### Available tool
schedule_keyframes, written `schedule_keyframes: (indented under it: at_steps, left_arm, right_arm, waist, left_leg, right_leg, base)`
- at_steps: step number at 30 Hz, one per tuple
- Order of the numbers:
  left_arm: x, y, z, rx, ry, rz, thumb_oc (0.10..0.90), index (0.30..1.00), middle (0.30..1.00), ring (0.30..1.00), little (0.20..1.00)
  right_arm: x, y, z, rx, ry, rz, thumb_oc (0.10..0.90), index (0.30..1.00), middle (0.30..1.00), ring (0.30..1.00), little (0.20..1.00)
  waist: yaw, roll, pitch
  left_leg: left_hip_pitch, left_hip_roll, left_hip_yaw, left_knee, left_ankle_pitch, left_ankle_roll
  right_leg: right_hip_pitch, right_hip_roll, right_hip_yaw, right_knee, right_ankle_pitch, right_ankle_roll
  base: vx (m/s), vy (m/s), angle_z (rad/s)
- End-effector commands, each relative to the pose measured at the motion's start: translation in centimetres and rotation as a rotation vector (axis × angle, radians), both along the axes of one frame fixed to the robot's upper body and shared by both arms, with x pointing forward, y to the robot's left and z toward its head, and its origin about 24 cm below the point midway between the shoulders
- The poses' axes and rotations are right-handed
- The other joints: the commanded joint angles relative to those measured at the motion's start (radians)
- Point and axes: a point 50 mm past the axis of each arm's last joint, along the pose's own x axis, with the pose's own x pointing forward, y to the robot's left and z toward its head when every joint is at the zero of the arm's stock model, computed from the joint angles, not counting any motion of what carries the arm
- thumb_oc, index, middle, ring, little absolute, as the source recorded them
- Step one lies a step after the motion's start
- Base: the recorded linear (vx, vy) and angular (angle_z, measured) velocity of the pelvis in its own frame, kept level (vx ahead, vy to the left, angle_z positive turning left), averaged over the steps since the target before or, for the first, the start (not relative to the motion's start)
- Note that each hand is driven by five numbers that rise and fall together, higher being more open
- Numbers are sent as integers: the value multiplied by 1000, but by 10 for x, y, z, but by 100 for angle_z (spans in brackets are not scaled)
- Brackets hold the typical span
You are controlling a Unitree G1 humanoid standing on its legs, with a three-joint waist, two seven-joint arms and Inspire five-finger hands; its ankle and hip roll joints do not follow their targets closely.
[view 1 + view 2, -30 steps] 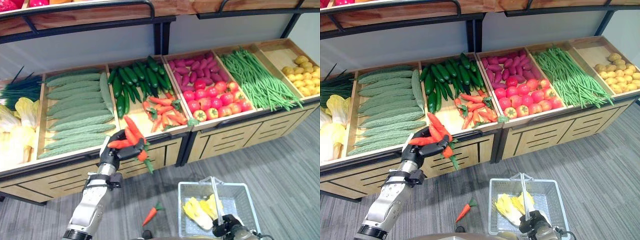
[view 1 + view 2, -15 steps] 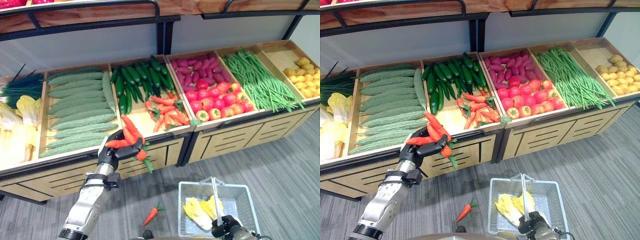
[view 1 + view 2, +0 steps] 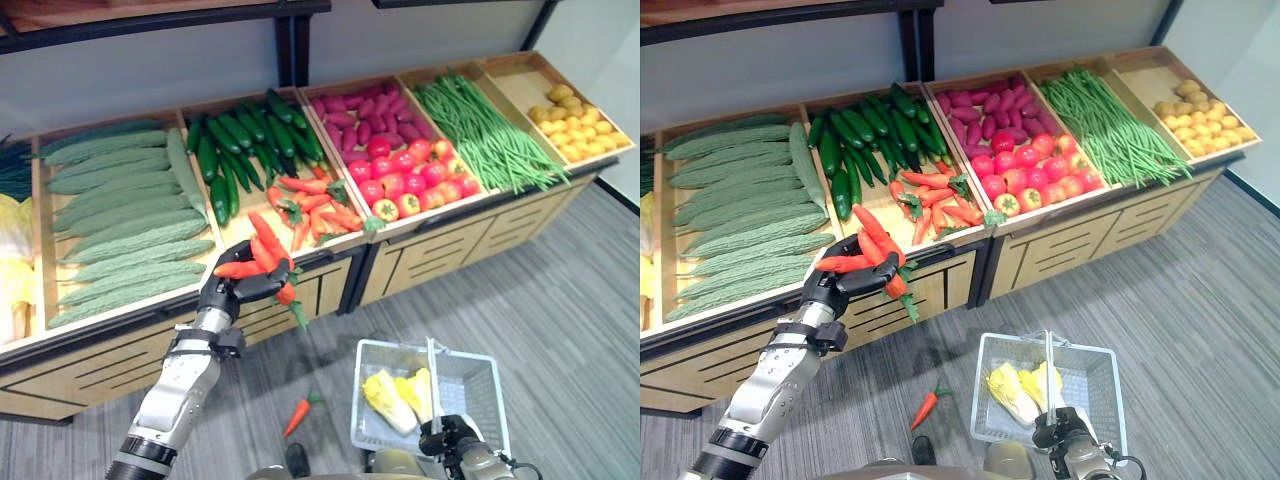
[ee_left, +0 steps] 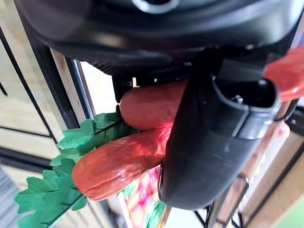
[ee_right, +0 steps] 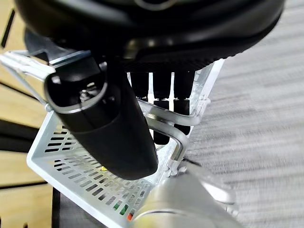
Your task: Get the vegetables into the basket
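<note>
Left hand (image 3: 235,290) clamped on carrots (image 3: 262,255), aloft before the carrot bin. Basket (image 3: 480,390) well below and rightward, handle gripped by right hand (image 3: 445,442). Carrots' long axis slanting, leaves toward basket.

your left hand (image 3: 232,293) in glossy black plastic, smooth shiny carrots (image 3: 262,258), white perforated plastic basket (image 3: 478,372), pale matt wooden crates (image 3: 262,236), grey rough carpet floor (image 3: 560,290)
</note>
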Motion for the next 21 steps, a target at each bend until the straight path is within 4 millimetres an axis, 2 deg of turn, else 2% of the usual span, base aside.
schedule_keyframes:
  at_steps: [1, 2, 3, 4, 6, 8, 10, 12, 16, 20, 21]
  left_arm:
    - [11, -8, 59, -68, -297, -34, 400, 300, 300, 300, 300]
    - [10, -3, 58, -49, -292, -9, 400, 300, 300, 300, 300]
    - [10, 2, 59, -39, -295, 6, 400, 300, 300, 300, 300]
    - [10, 2, 59, -39, -295, 7, 400, 300, 300, 300, 300]
    - [8, 4, 59, -16, -294, 10, 400, 300, 300, 300, 300]
    - [7, 6, 60, -13, -303, 12, 400, 300, 300, 300, 300]
    - [8, 2, 59, -16, -298, 0, 400, 300, 300, 300, 300]
    - [8, 0, 57, -24, -291, -4, 400, 300, 300, 300, 300]
    - [10, -8, 56, -38, -284, -27, 400, 300, 300, 300, 300]
    - [11, -11, 55, -54, -282, -37, 400, 300, 300, 300, 300]
    - [11, -13, 54, -66, -276, -38, 400, 300, 300, 300, 300]
  right_arm:
    - [-26, -12, -4, -51, 88, 35, 400, 300, 300, 300, 300]
    - [-24, -9, -5, -56, 100, 87, 400, 300, 300, 300, 300]
    - [-24, -8, -5, -65, 114, 122, 400, 300, 300, 300, 300]
    - [-24, -8, -5, -65, 114, 123, 400, 300, 300, 300, 300]
    - [-24, -7, -6, -78, 131, 164, 400, 300, 300, 300, 300]
    - [-24, -9, -5, -80, 128, 153, 400, 300, 300, 300, 300]
    - [-29, -8, -7, -69, 141, 132, 400, 300, 300, 300, 300]
    - [-29, -9, -7, -72, 140, 132, 400, 300, 300, 300, 300]
    - [-25, -11, -5, -87, 125, 155, 400, 300, 300, 300, 300]
    - [-23, -14, -3, -98, 121, 158, 400, 300, 300, 300, 300]
    - [-22, -15, -3, -105, 119, 166, 400, 300, 300, 300, 300]
  waist:
    - [-9, 35, -10]
    - [3, 46, 0]
    - [16, 46, 0]
    - [14, 46, 0]
    - [25, 32, -16]
    - [24, 28, -25]
    - [19, 22, -37]
    - [18, 21, -39]
    - [7, 26, -50]
    - [2, 35, -55]
    - [1, 40, -56]
  left_leg:
    - [41, -2, -29, 7, -124, 0]
    - [46, 14, 20, 7, -122, -6]
    - [46, 23, 54, 7, -120, -11]
    - [47, 23, 54, 7, -120, -12]
    - [45, 27, 98, 7, -120, -25]
    - [47, 29, 122, 7, -120, -28]
    - [51, 28, 129, 7, -120, -36]
    - [53, 29, 128, 7, -118, -40]
    - [55, 68, 125, 7, -96, -80]
    - [53, 98, 128, 7, -80, -108]
    - [53, 122, 130, 14, -71, -128]
  right_leg:
    - [-15, -91, -116, 87, 23, 59]
    - [-16, -126, -251, 134, -19, 52]
    - [-2, -142, -331, 147, -41, 50]
    - [-1, -141, -332, 147, -43, 50]
    - [42, -130, -386, 77, -10, 65]
    - [35, -128, -361, 49, 34, 84]
    - [70, -108, -345, -15, 32, 78]
    - [79, -101, -345, -30, 27, 75]
    - [103, -53, -343, -56, -49, 39]
    - [108, -18, -330, -77, -81, 17]
    - [109, 7, -322, -83, -100, 2]
  base:
    - [-48, 75, -114]
    - [-37, 51, -124]
    - [-18, 14, -132]
    - [20, -54, -125]
    - [44, -115, -85]
    - [84, -171, -33]
    - [118, -243, -58]
    - [71, -176, -31]
    - [104, -302, -6]
    - [105, -263, 2]
    - [138, -307, 3]
